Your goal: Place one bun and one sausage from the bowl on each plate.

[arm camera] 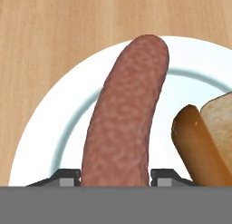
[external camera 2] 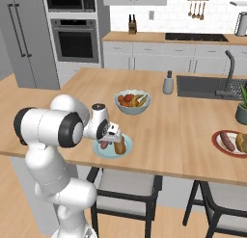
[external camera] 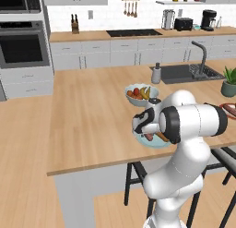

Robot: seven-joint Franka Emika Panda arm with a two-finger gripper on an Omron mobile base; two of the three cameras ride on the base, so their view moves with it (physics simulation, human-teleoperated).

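My gripper (arm camera: 115,177) hangs low over the light blue plate (arm camera: 50,128) near the island's front edge. It is shut on a reddish-brown sausage (arm camera: 127,114), whose far end reaches across the plate. A golden-tan bun (arm camera: 213,137) lies on the same plate beside the sausage. From the right base view the gripper (external camera 2: 108,138) stands over this plate (external camera 2: 126,151), with the sausage (external camera 2: 103,145) and bun (external camera 2: 120,146) under it. The red-rimmed plate (external camera 2: 215,141) at the right holds another sausage (external camera 2: 226,140) and bun (external camera 2: 241,141). The black bowl is out of view.
A pale fruit bowl (external camera 2: 132,102) with bananas and red fruit stands just behind the blue plate. Further back are a soap dispenser (external camera 2: 168,83), the sink (external camera 2: 202,86) and a potted plant (external camera 2: 241,109). Stools (external camera 2: 125,184) stand under the island's front edge.
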